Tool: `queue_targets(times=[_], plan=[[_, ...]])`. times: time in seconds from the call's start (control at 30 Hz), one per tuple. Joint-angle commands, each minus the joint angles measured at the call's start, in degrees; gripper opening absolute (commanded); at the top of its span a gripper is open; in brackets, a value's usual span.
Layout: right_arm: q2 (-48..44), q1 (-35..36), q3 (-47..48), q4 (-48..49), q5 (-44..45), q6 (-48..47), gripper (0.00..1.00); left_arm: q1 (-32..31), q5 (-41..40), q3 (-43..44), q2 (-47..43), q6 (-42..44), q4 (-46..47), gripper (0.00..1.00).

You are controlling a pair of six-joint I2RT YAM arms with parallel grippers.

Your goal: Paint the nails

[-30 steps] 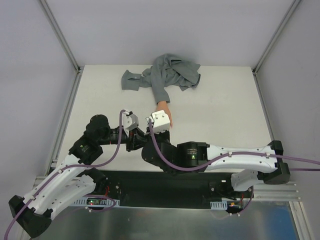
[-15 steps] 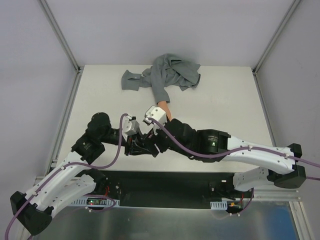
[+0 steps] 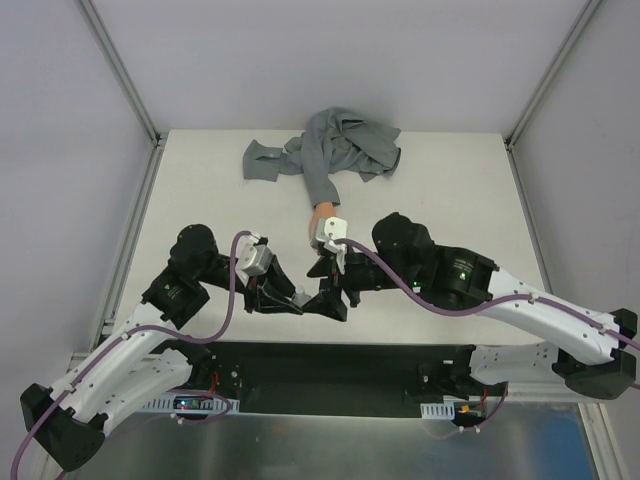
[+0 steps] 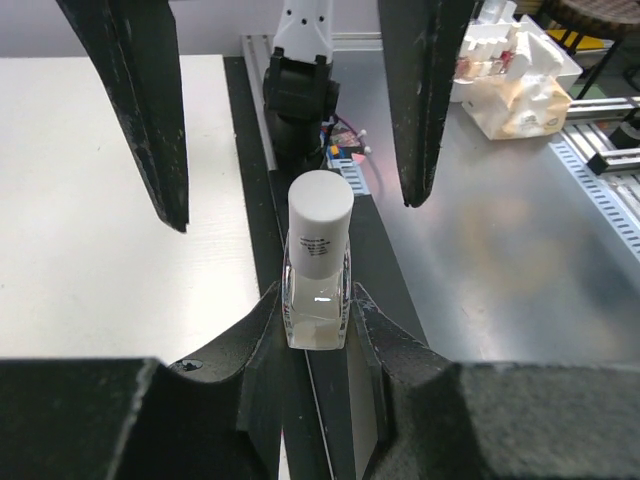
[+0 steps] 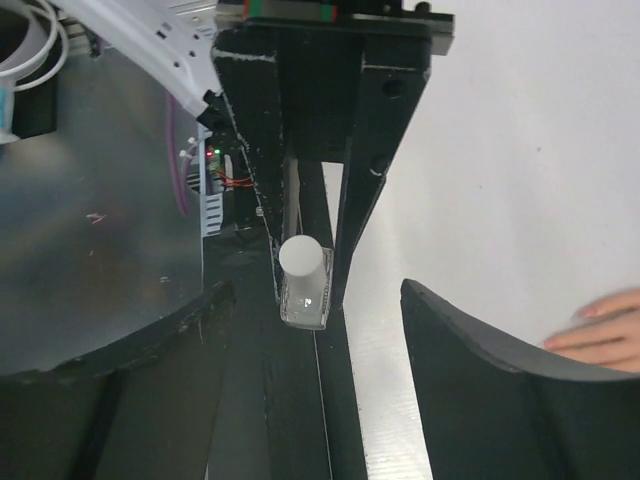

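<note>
A small clear bottle (image 4: 318,300) with a white cap stands upright between my left gripper's (image 4: 317,298) pads, which are shut on its glass body. My right gripper (image 4: 295,208) is open, its two dark fingers (image 4: 135,110) near the cap without touching it. In the right wrist view the bottle (image 5: 303,283) sits ahead of the open right gripper (image 5: 318,300). The peach mannequin hand (image 3: 318,214) lies just beyond both grippers, partly under the right wrist. Its fingertips (image 5: 603,338) show at the right edge of that view.
The grey fabric sleeve (image 3: 330,155) is bunched at the back of the white table (image 3: 450,200). A black rail (image 3: 330,375) and a metal shelf (image 4: 500,230) run along the near edge. Both arms crowd the front centre.
The right gripper was shut near the bottle's cap a second ago and has opened. The right arm has swung out to the right, and the left gripper has shifted slightly nearer.
</note>
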Motion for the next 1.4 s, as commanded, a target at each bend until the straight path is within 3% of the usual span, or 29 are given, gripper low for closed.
queue_targets(times=[0.0, 0.27, 0.5, 0.57, 0.63, 0.67, 0.77, 0.87, 0.9, 0.93, 0.97, 1.07, 1.17, 1.3, 1.37], plan=[[0.29, -1.44, 0.44, 4.56, -12.67, -4.25, 0.68, 0.27, 5.98, 0.29, -1.02, -2.49, 8.58, 0.00], [1.69, -1.44, 0.36, 9.13, -15.22, -3.20, 0.64, 0.27, 6.69, 0.45, -0.05, -3.64, 9.21, 0.00], [4.07, -1.53, 1.94, 8.87, -14.45, -1.96, 0.34, 0.27, 5.55, 0.19, -1.72, -3.38, 9.38, 0.00], [3.72, -1.53, 1.33, 8.69, -13.13, -1.70, 0.18, 0.27, 4.94, 0.19, -1.63, -3.47, 9.38, 0.00], [2.85, -1.53, 0.45, 8.96, -10.75, -1.35, 0.12, 0.36, 3.10, 0.28, -1.63, -3.03, 8.51, 0.00], [2.32, -1.53, -1.55, 10.52, -9.96, -0.30, 0.02, 0.36, 2.39, 0.28, -1.81, -2.85, 8.33, 0.00], [0.47, -1.36, -4.64, 14.47, -5.57, 1.28, 0.01, 0.36, -1.91, -0.25, -2.86, -2.33, 8.06, 0.00], [-1.37, 0.22, -9.04, 17.82, 5.47, 2.96, 0.01, 0.36, -8.23, -0.69, -4.09, -1.01, 7.01, 0.00], [-1.73, 3.71, -10.87, 18.18, 21.09, 4.00, 0.01, 0.36, -10.16, -0.78, -4.35, -0.57, 6.49, 0.00], [-1.90, 6.00, -11.50, 19.49, 30.21, 4.62, 0.01, 0.45, -15.40, -0.95, -4.71, 0.30, 5.96, 0.00], [-1.38, 11.68, -12.20, 20.11, 52.40, 6.20, 0.01, 0.36, -18.07, -1.04, -4.88, 0.49, 4.91, 0.00], [3.08, 18.57, -12.30, 19.60, 77.14, 15.59, 0.01, 0.53, -26.43, -0.78, -5.06, 2.51, 1.41, 0.00], [7.91, 20.44, -10.11, 19.24, 80.31, 21.59, 0.01, 0.53, -27.24, -0.69, -5.59, 4.44, -0.11, 0.00], [10.75, 20.71, -6.06, 18.71, 75.57, 17.74, 0.01, 0.53, -25.22, -0.87, -4.98, 4.44, -0.11, 0.00], [10.40, 20.44, -5.09, 18.63, 70.59, 12.64, 0.12, 0.53, -23.12, -0.43, -4.10, 4.36, -0.20, 0.00]])
